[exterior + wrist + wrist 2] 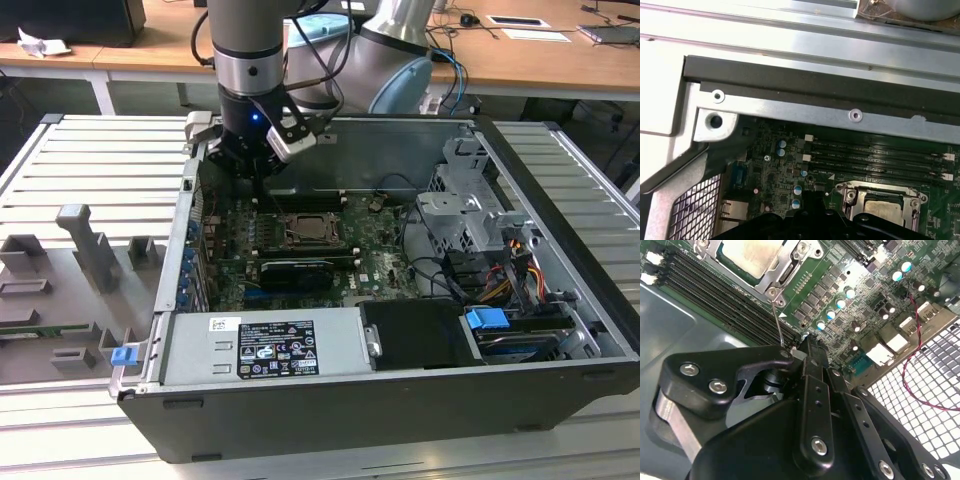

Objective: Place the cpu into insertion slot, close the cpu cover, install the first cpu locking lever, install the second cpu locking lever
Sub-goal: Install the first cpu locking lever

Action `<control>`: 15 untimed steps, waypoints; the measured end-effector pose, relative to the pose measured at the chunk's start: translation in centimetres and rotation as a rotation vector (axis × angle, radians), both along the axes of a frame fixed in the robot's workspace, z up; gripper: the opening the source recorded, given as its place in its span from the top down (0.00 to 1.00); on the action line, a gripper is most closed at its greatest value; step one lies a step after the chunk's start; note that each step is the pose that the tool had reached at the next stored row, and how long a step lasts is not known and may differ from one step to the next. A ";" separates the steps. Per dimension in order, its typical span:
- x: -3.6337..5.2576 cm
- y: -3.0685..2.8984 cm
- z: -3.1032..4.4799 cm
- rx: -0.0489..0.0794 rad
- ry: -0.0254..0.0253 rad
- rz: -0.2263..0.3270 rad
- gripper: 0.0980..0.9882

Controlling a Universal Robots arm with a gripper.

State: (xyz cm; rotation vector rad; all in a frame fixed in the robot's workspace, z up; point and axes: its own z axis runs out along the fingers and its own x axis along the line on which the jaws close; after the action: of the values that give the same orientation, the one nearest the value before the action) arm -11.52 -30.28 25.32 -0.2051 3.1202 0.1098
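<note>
Black finger links crowd the second wrist view. At their tips my gripper is clenched, both fingers drawn together right at the free end of a thin wire locking lever (whether I pinch it or only press against it, I cannot tell).

The cpu lies flat in the insertion slot, pale face up. The cpu cover is down over it, its metal frame lying around the chip's edges. Placing and covering look done, so I judge the step in hand to be a locking lever; first or second, I cannot say. The lever runs from the socket's corner straight to my fingertips rather than along the frame, so I take it as not yet latched.

Seen in the exterior view, I hang at about eleven o'clock from the slot. The memory slots sit at twelve, a long black card at six, the power supply farther out at six, and a drive cage at three. The memory slots and the card sit on the green motherboard inside the open computer case.

The next move calls for firm, steady contact on so thin a rod, and for pressure both down and sideways so the lever can catch under its retaining tab without springing off my tips.
</note>
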 end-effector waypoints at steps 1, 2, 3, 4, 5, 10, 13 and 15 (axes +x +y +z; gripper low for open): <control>0.00 0.02 -0.02 0.000 -0.0002 0.000 0.99; 0.00 0.02 -0.04 0.000 0.0000 0.000 0.99; 0.00 0.02 -0.04 0.000 -0.0001 0.000 0.99; 0.00 0.03 -0.05 0.000 -0.0002 0.000 0.99; 0.00 0.03 -0.06 0.000 -0.0002 0.000 0.99; 0.11 0.03 -0.09 0.000 -0.0002 -0.001 0.99; 0.23 0.03 -0.11 0.000 -0.0002 0.000 0.99; 0.39 0.03 -0.13 0.000 -0.0002 -0.001 0.99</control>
State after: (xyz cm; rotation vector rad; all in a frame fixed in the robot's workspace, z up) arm -11.13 -30.25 25.20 -0.2040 3.1201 0.1099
